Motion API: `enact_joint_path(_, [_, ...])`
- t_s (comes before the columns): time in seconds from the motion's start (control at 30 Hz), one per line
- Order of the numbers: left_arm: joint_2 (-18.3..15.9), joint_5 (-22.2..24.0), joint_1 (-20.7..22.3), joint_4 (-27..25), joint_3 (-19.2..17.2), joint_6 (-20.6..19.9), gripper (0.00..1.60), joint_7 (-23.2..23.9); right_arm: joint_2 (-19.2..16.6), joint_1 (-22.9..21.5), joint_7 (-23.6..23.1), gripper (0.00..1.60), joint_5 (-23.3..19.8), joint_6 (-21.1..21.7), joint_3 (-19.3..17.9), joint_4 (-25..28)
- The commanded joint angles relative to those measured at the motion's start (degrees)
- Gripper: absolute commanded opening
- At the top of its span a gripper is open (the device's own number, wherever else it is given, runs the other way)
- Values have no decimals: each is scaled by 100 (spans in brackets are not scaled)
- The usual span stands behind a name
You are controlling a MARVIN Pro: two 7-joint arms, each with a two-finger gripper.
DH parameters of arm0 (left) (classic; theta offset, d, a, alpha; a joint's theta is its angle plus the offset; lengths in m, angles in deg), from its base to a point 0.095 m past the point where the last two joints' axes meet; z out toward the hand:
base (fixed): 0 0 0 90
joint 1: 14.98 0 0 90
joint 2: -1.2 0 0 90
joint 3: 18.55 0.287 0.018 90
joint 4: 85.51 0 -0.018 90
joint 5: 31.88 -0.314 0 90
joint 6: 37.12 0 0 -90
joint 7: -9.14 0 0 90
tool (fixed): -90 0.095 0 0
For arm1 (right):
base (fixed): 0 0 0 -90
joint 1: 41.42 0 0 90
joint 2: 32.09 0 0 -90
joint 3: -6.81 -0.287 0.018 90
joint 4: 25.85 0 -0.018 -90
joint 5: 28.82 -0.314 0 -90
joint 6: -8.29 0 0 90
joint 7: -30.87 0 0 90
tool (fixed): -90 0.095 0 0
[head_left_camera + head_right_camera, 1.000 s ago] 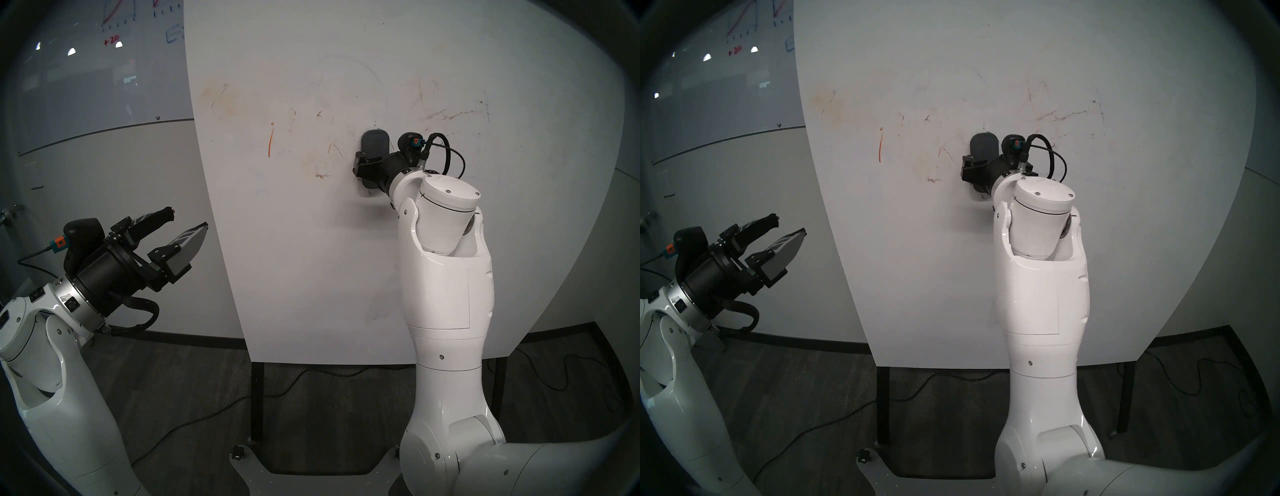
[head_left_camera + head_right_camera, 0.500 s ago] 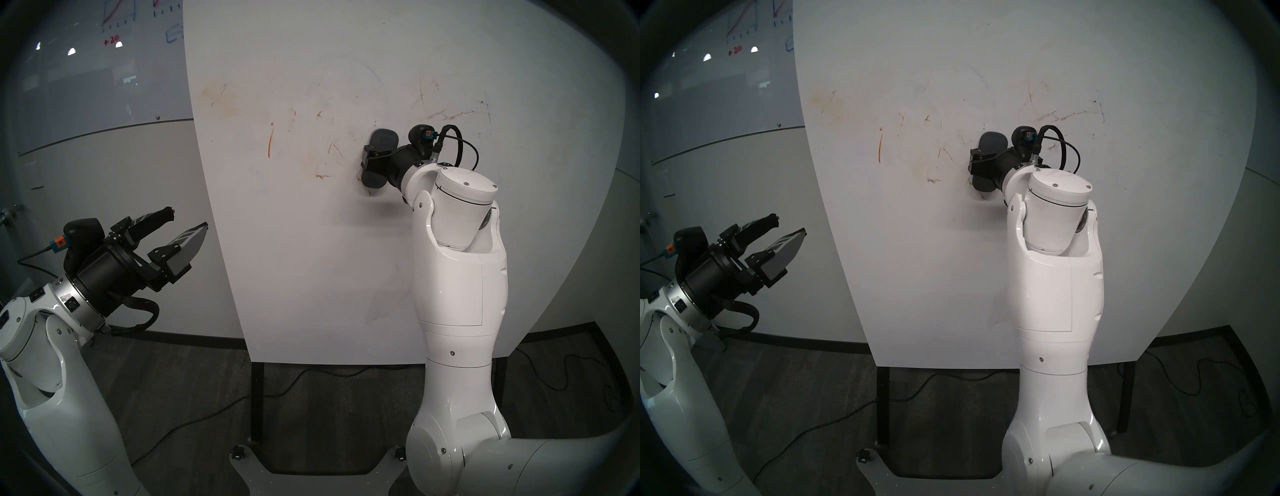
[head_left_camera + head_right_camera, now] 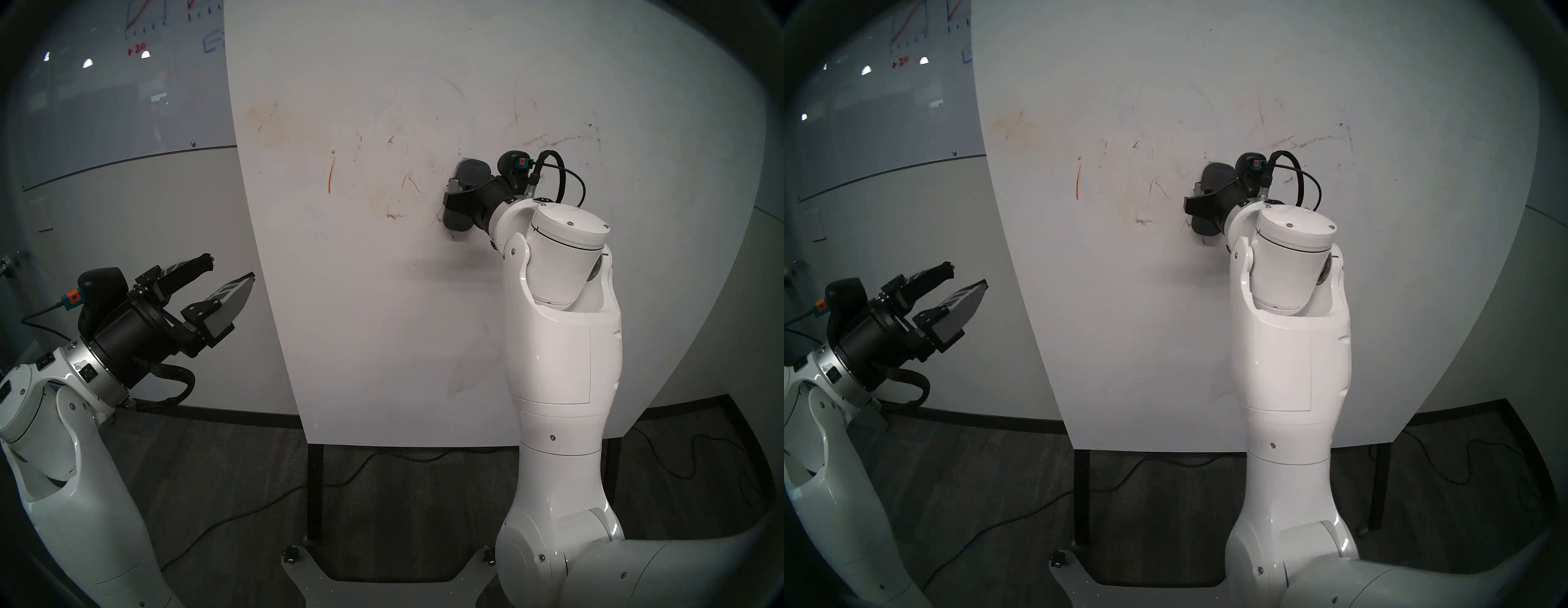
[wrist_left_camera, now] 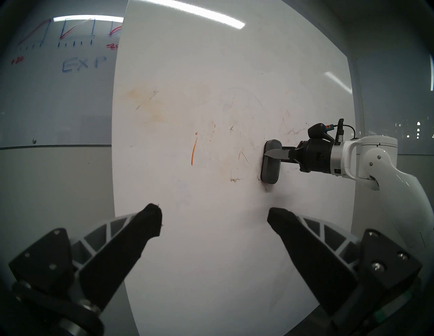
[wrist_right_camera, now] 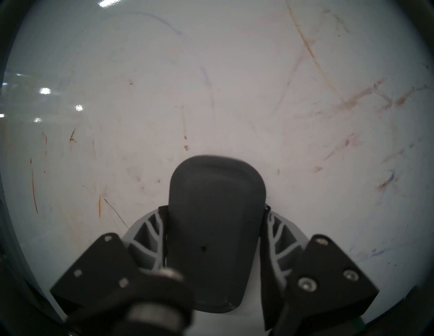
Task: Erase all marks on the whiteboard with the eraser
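Note:
The whiteboard [image 3: 382, 318] is a big white panel straight ahead. One thin orange mark [image 3: 331, 176] stands left of centre, also visible as the orange mark [image 4: 193, 151], with a short orange stroke [image 5: 99, 206] nearer the eraser. Around them are faint brown smudges. The dark grey eraser [image 3: 471, 170] lies flat against the board, nearly upright. My right gripper [image 5: 215, 208] is shut on it, a finger pressed to each long side. My left gripper [image 3: 231, 267] hangs open and empty off the board's left edge.
A glass wall board [image 3: 127, 85] with red and blue graph scribbles hangs at the back left. Black legs [image 3: 315, 492] carry the whiteboard. Cables [image 3: 382, 458] trail over the dark floor beneath it. My grey base plate [image 3: 382, 581] sits at the bottom.
The right arm slid the eraser slightly right and tilted it. Its fingers then drew in against the eraser's sides. The left arm has not moved.

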State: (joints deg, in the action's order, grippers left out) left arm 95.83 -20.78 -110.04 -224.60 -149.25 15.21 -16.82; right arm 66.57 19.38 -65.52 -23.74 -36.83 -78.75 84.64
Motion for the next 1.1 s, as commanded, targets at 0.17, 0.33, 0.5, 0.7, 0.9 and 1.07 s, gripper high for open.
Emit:
enact_joint_path(0.17, [-10, 23, 15, -90, 13, 0, 160, -4, 286, -157, 19, 0, 16, -121, 550, 135])
enact_joint_path(0.33, [-10, 23, 15, -90, 13, 0, 160, -5, 378, -222, 112, 0, 95, -140, 813, 51])
enact_joint_path(0.5, [-10, 23, 15, -90, 13, 0, 160, -5, 506, -267, 268, 0, 211, -208, 1054, -84])
enact_joint_path(0.7, [-10, 23, 15, -90, 13, 0, 160, -5, 697, -332, 451, 0, 324, -273, 1303, -260])
enact_joint_path(0.9, [-11, 23, 14, -90, 13, 0, 160, -5, 893, -428, 619, 0, 412, -311, 1501, -473])
enact_joint_path(1.07, [-10, 23, 15, -90, 13, 0, 160, -4, 996, -479, 711, 0, 466, -314, 1597, -584])
